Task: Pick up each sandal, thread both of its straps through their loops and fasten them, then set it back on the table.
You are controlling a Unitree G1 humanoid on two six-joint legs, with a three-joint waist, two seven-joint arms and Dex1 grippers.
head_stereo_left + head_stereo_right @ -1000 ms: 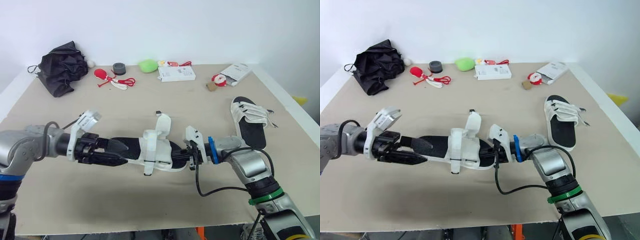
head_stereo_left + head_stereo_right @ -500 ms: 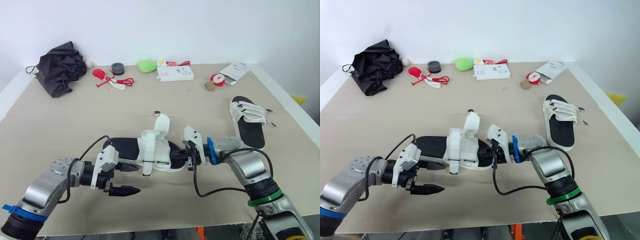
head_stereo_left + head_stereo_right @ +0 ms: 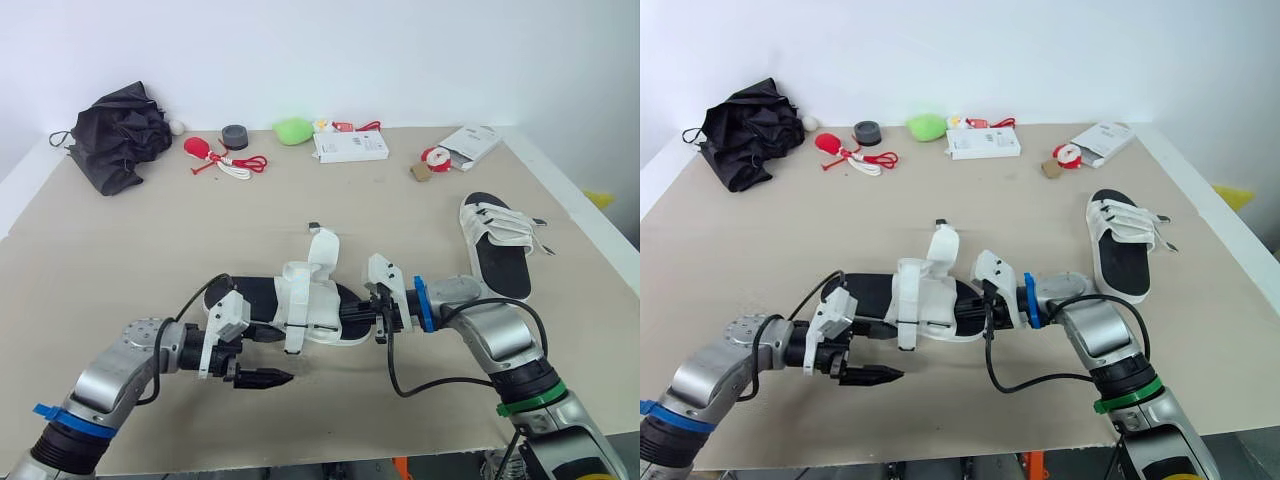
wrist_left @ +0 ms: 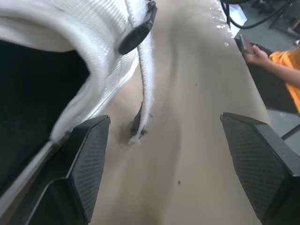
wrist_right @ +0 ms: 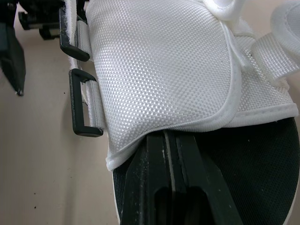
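- The unfastened sandal [image 3: 300,310] lies crosswise between your two grippers, with its black sole low over the table [image 3: 120,260]. Whether the sole rests on the table cannot be told.
- One white strap [image 3: 324,250] stands up free above the sandal's upper, so this looks like the threading step, not yet done.
- Your right gripper [image 3: 360,316] is shut at the sandal's right end, its fingers [image 5: 164,187] pushed in over the sole beneath the mesh upper.
- Your left gripper [image 3: 262,357] is released and holds nothing. Its fingers [image 4: 89,159] are spread wide just beside the sandal's near edge, close to the black loops [image 5: 85,110].
- The next move likely calls for the left gripper to pinch the strap end hanging by the loops and draw it toward the near side. Keep the right gripper steady while you do it.
- The second sandal [image 3: 497,240] lies well apart, to the right of the first. Its straps lie across it, but whether they are fastened cannot be told.
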